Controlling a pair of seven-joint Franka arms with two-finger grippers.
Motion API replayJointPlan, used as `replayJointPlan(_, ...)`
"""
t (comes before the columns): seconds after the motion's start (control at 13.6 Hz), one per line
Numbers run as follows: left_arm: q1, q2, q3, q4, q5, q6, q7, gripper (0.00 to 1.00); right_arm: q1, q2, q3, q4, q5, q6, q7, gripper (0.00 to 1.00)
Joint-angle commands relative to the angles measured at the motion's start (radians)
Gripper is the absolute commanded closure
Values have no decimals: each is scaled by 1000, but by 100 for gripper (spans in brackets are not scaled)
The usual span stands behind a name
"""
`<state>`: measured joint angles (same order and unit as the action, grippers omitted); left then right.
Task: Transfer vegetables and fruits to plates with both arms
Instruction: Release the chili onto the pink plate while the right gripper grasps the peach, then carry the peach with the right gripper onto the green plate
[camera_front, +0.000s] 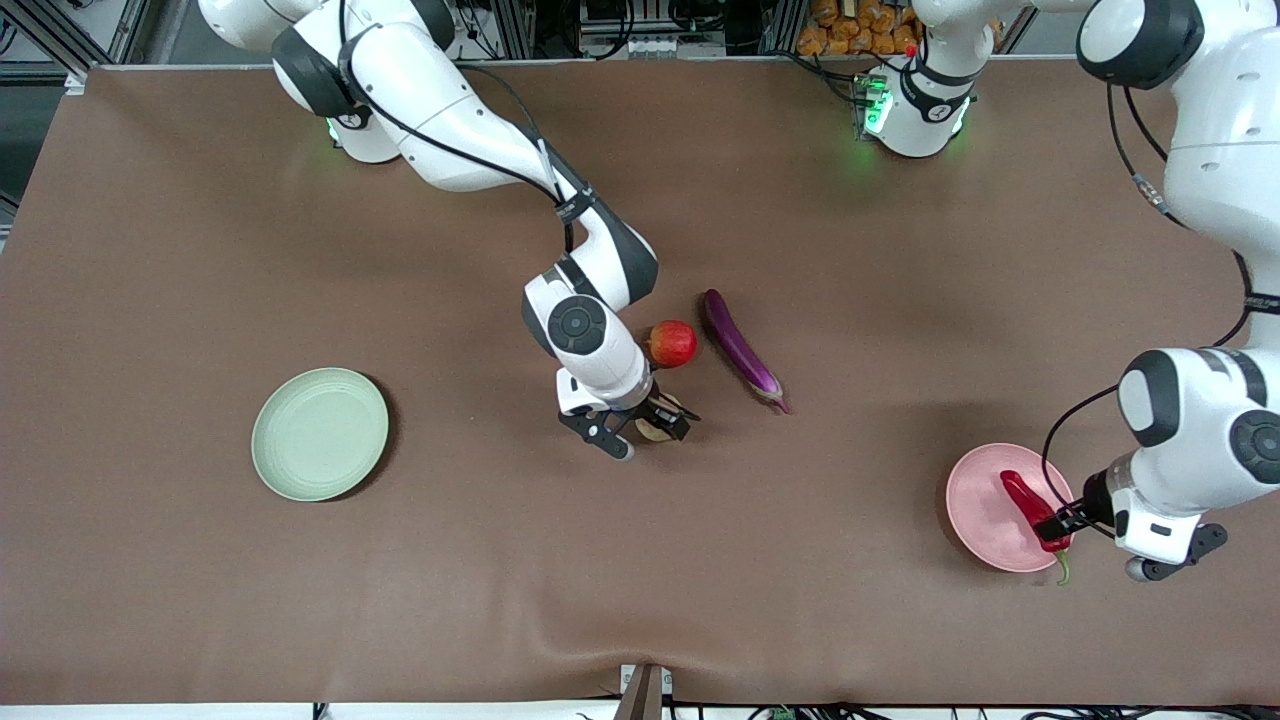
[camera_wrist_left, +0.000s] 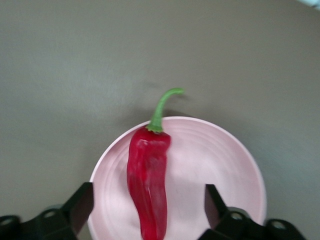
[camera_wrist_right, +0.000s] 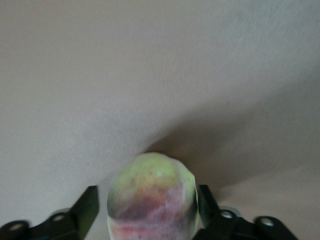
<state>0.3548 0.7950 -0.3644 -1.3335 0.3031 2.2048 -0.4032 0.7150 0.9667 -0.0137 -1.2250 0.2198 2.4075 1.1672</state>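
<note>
My right gripper (camera_front: 645, 430) is low over the table's middle, open, with one finger on each side of the fuzzy pink-and-green peach (camera_front: 650, 432), which it mostly hides. In the right wrist view the peach (camera_wrist_right: 152, 195) fills the gap of the gripper (camera_wrist_right: 147, 202); a slit shows beside one finger (camera_wrist_right: 90, 205). The red apple (camera_front: 673, 343) and the purple eggplant (camera_front: 740, 350) lie just farther from the camera. My left gripper (camera_front: 1055, 528) is open over the pink plate (camera_front: 980, 510). The red chili (camera_front: 1025, 500) lies on that plate (camera_wrist_left: 215, 160), untouched between the fingers (camera_wrist_left: 85, 200).
The pale green plate (camera_front: 320, 433) sits bare toward the right arm's end of the table. A brown cloth covers the table. The chili's green stem (camera_wrist_left: 162, 105) hangs over the pink plate's rim.
</note>
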Motion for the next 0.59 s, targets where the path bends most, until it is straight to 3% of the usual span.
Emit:
replayJointPlan(0.0,36,-182,-56,-32,4,-121,156,0,-12,10,-11,38,4,-11,3,100)
replayJointPlan(0.22,32,-278,-86,-32,1,-245,153,0,-80,-31,-3,42,12,-104,-12,100)
replayJointPlan(0.37,32,-336,-116,-32,-2,-334,152,0,-147,-74,1,51,13,-287,-30,100)
replayJointPlan(0.51,32,-385,-149,-32,-30,-414,150,0,-216,-133,-9,65,10,-517,-169,100)
